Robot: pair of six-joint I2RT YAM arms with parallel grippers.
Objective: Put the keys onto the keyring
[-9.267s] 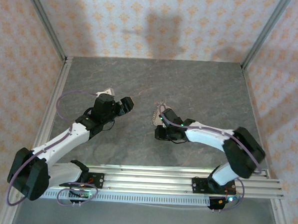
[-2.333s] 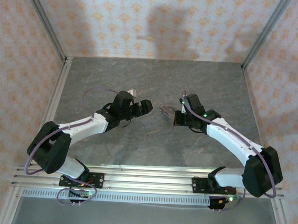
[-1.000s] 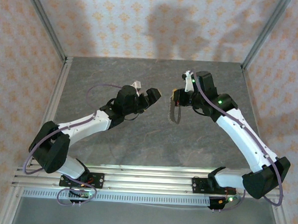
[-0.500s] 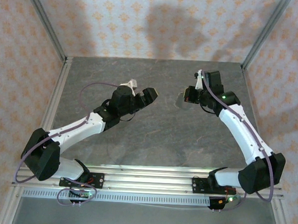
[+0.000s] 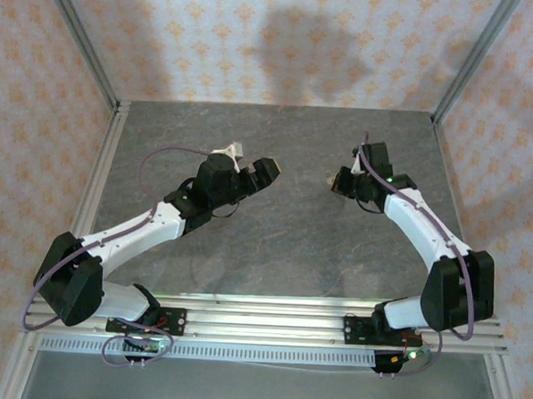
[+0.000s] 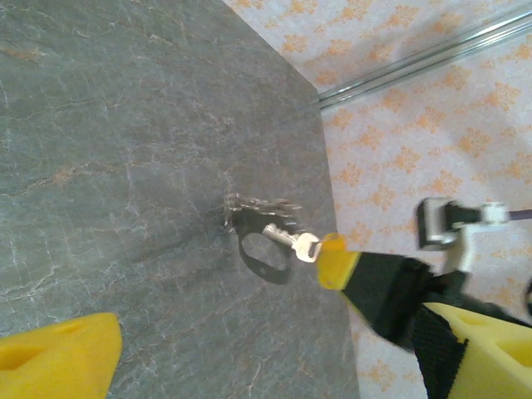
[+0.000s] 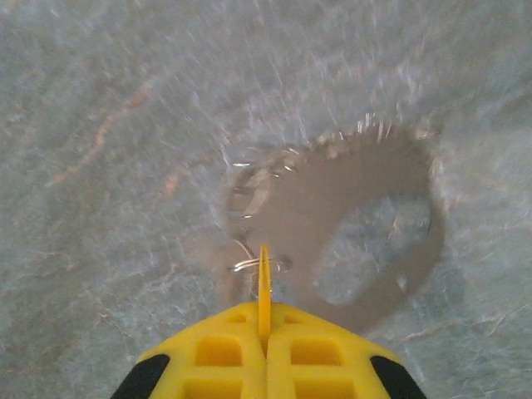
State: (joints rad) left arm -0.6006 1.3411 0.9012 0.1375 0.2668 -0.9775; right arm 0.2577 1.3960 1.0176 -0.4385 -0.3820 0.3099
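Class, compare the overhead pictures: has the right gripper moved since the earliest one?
Yes. The right gripper has moved right and away from the near rail, toward the back right post.

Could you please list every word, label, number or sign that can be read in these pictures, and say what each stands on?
None: no text can be read.
Any stamp on the key or keyring is too small and blurred to read.
The boards at the arm bases are too small to read.
The wallpaper carries ornaments, not letters.
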